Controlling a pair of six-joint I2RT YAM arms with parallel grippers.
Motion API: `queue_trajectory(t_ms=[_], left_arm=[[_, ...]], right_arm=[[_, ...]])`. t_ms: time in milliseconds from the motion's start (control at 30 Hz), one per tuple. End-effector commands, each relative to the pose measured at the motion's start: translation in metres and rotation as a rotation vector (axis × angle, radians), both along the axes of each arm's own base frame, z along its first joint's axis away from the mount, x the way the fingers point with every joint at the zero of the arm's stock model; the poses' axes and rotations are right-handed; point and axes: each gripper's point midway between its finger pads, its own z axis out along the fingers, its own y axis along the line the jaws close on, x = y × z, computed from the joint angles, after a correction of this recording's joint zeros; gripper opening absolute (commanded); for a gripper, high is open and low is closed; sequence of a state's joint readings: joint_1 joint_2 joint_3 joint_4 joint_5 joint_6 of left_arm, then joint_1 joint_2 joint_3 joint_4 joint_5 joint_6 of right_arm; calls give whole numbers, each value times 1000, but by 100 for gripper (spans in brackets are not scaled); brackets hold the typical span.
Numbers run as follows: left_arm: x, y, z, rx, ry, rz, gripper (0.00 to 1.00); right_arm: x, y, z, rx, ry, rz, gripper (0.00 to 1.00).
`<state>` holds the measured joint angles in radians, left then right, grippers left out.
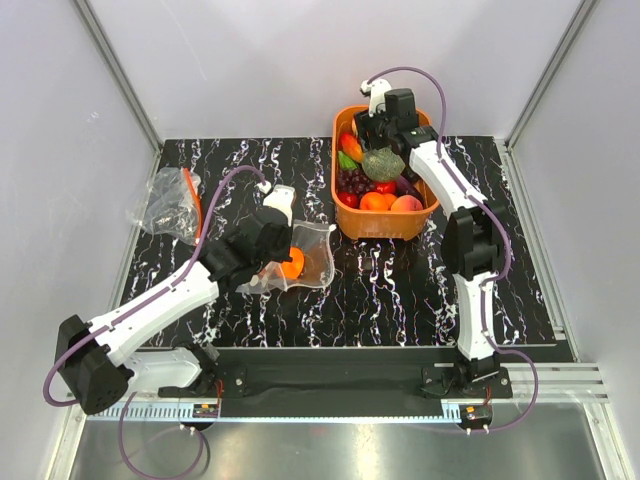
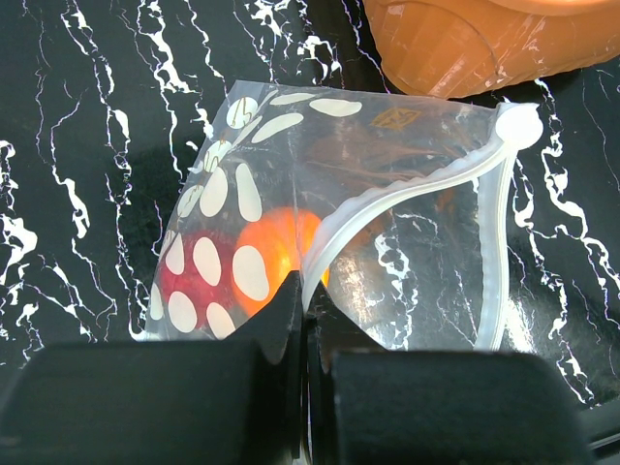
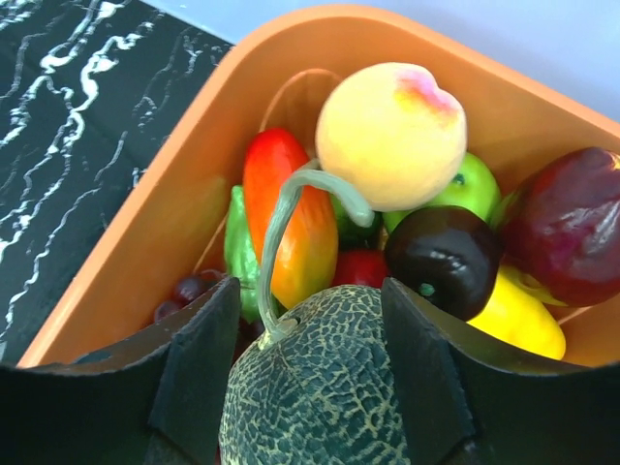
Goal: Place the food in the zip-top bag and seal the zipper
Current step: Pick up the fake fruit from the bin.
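Closest to the right wrist camera is the melon (image 3: 320, 387), and the right gripper (image 3: 308, 302) is still open around it, one finger at each flank just below the curled stem (image 3: 291, 213). I judge it to be a hollow plastic toy: light and stiff, with a netted skin that gives some friction. Its round shape can still roll out of the fingers, so the hold should go across the widest part. It sits around the middle of the basket (image 3: 194, 174), above the other produce; I cannot tell whether it is already lifted free. The left gripper (image 2: 302, 291) is clenched on the lip of the bag (image 2: 407, 242), right at the zipper (image 2: 387, 199), which curves away as an open loop. This film looks thin, limp and slippery, so I would keep the pinch on the thicker strip. An orange fruit (image 2: 276, 247) and a red fruit (image 2: 179, 281) already lie inside. The bag rests on the table just beside the basket, well apart from the melon, and its mouth looks narrow for such a fruit.
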<state>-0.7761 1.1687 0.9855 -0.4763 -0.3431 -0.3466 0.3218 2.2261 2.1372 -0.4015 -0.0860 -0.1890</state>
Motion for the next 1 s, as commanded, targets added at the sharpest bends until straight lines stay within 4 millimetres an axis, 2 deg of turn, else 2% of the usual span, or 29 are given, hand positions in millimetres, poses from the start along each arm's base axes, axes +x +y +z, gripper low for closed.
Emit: queue_trajectory(t_ms=[0, 167, 267, 433, 700, 900, 967], left_arm=[[10, -3, 14, -27, -52, 13, 0], [9, -2, 14, -29, -51, 15, 0], [9, -1, 15, -31, -54, 16, 0], [9, -2, 16, -32, -55, 16, 0], [10, -2, 17, -31, -54, 16, 0], [10, -2, 15, -26, -50, 16, 0], [9, -1, 16, -26, -51, 19, 0]], right_arm=[[-24, 6, 10, 23, 30, 72, 65], [-36, 20, 8, 32, 55, 175, 62], [-34, 17, 5, -23, 43, 138, 67], [-32, 11, 27, -26, 5, 88, 68], [-42, 6, 33, -65, 0, 93, 68], [-47, 8, 56, -85, -36, 78, 67], [-46, 6, 57, -113, -37, 57, 66]])
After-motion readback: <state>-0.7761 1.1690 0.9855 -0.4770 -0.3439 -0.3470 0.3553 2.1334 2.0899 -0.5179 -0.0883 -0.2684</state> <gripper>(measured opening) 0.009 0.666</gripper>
